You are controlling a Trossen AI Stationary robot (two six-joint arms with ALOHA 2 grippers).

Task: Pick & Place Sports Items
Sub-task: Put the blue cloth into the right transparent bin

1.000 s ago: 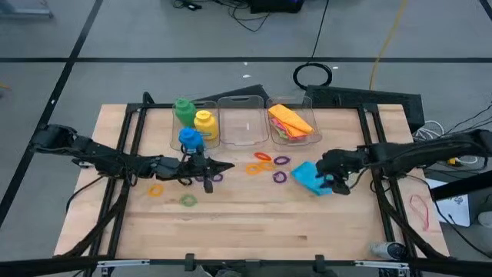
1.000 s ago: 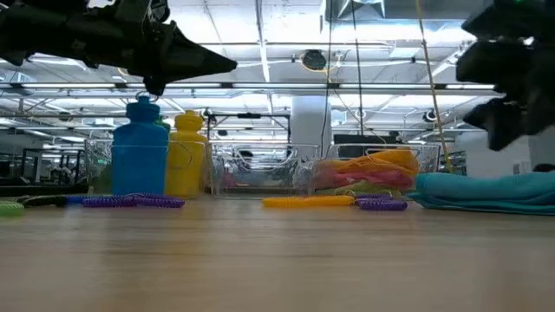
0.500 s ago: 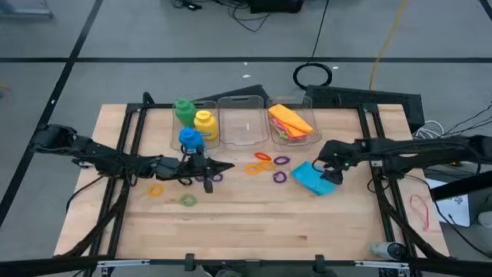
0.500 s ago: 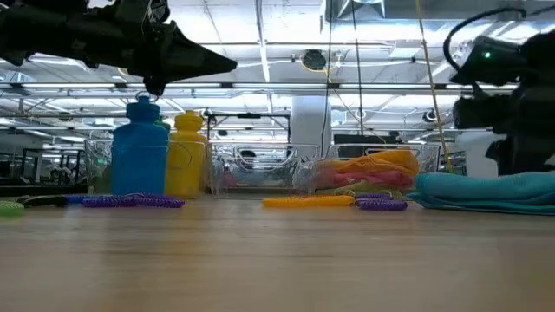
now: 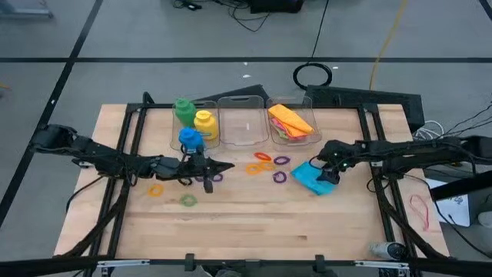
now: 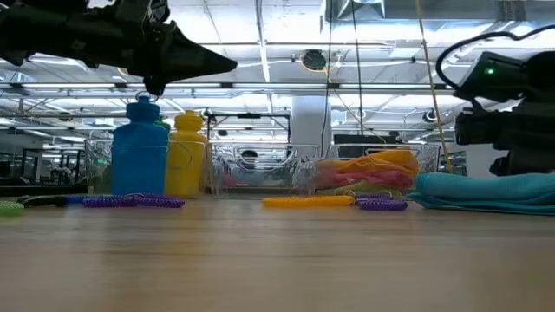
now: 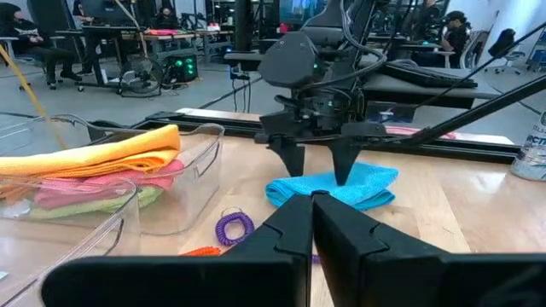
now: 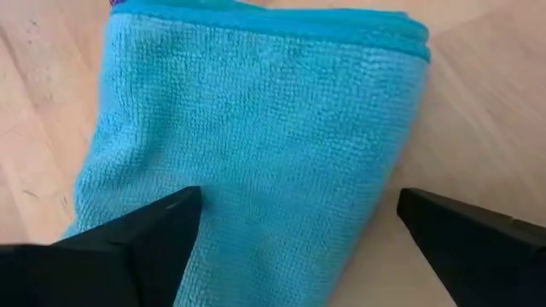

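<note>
A folded blue cloth (image 5: pixel 311 178) lies flat on the table right of centre. My right gripper (image 5: pixel 330 172) is open right over its far right part, fingers pointing down; the left wrist view shows them at the cloth (image 7: pixel 337 185). My left gripper (image 5: pixel 221 167) is shut and empty, held above the table near the blue bottle (image 5: pixel 190 138). The green bottle (image 5: pixel 184 110) and the yellow bottle (image 5: pixel 204 123) stand upright in the left clear bin. Orange, pink and green cloths (image 5: pixel 290 121) lie stacked in the right bin. Rings (image 5: pixel 263 158) lie scattered on the table. My right gripper's open fingers (image 8: pixel 145 230) stand one over the cloth's top face (image 8: pixel 256 145) and one beyond its edge, coming from above. I cannot tell whether the fingertips touch the cloth. The cloth lies flat on the table.
Three clear bins (image 5: pixel 244 121) stand in a row at the table's far side; the middle one holds nothing. Purple rings (image 5: pixel 280 177), a yellow ring (image 5: pixel 156 190) and a green ring (image 5: pixel 188 201) lie loose. Bare wood (image 5: pixel 254 223) runs along the near edge.
My right gripper has come down toward the blue cloth and shifted a little toward the table's far left, ending right over it with its fingers open. The cloth has stayed in place.
</note>
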